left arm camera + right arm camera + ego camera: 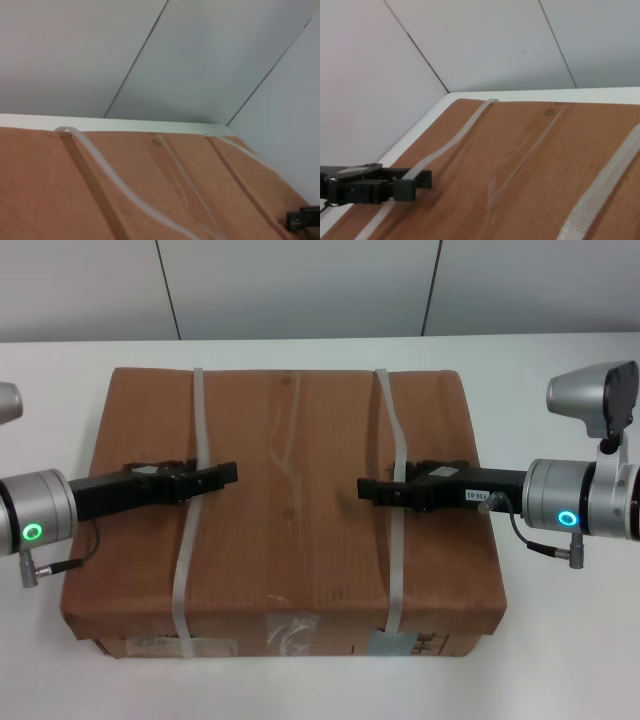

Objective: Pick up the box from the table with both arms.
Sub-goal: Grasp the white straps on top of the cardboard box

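The brown paper-wrapped box point(300, 540) sits on the white table point(560, 640), with labels on its near side. Two whitish straps cross it, the left strap point(190, 570) and the right strap point(395, 580). My left gripper point(230, 475) reaches in from the left, low over the box top, and crosses the left strap. My right gripper point(365, 488) reaches in from the right and crosses the right strap. Both are open and point at each other. The straps pass between their fingers. The left gripper point(422, 180) shows in the right wrist view, meeting the left strap point(445, 145).
A grey panelled wall point(300, 285) stands behind the table. Bare table point(40, 640) shows on both sides of the box and in front of it. The right gripper's tip point(302, 220) shows at the edge of the left wrist view, above the box top point(75, 190).
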Robot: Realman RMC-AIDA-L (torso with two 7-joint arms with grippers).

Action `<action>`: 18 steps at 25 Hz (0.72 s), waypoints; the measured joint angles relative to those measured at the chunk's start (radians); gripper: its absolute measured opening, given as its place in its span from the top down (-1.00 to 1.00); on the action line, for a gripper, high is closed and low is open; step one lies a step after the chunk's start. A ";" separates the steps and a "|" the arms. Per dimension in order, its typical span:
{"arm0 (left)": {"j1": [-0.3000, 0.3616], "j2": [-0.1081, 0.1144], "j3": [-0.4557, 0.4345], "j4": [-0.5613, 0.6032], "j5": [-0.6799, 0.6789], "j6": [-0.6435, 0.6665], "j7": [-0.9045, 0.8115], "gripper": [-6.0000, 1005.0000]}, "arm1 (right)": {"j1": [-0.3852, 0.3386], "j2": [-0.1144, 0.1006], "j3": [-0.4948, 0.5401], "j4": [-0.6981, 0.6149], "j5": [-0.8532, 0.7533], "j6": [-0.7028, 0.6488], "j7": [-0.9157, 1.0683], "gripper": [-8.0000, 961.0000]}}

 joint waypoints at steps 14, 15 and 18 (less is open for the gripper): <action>-0.025 -0.004 0.000 0.010 0.043 0.030 -0.007 -0.23 | 0.008 0.000 -0.002 -0.001 -0.001 0.002 -0.015 -0.83; -0.025 -0.005 0.001 0.012 0.043 0.030 -0.006 -0.23 | 0.009 0.001 -0.002 -0.001 -0.001 0.002 -0.017 -0.83; -0.026 -0.006 0.001 0.013 0.043 0.030 -0.002 -0.23 | 0.014 0.002 -0.002 -0.001 -0.001 0.002 -0.024 -0.83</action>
